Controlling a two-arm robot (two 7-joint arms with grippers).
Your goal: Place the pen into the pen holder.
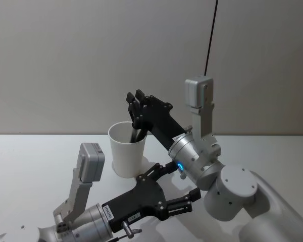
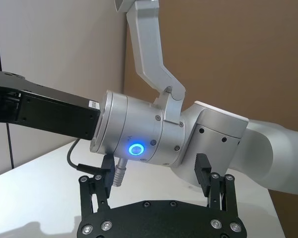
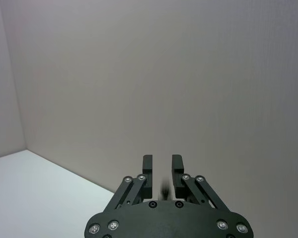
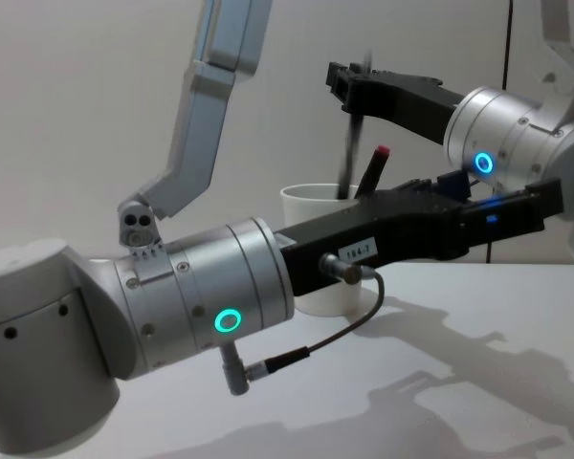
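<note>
The pen holder [image 1: 126, 151] is a white paper cup standing on the white table; the chest view shows its rim [image 4: 311, 194]. My right gripper [image 1: 134, 96] hovers just above it, fingers pointing at the wall and a little apart, open [image 3: 162, 166]. Below that gripper [image 4: 341, 78] a grey pen [image 4: 350, 143] hangs upright and smeared, its lower end inside the cup. A dark pen with a red tip [image 4: 374, 170] leans in the cup. Dark pen shafts [image 1: 136, 133] show inside the rim. My left gripper [image 1: 183, 180] is open with nothing in it, low in front of the cup.
My left gripper [image 2: 154, 166] points at the right arm's wrist [image 2: 139, 134], close in front of it. My left forearm [image 4: 220, 306] crosses before the cup. A plain wall [image 1: 65, 60] stands behind the table, with a thin black cable [image 1: 210, 35] hanging down it.
</note>
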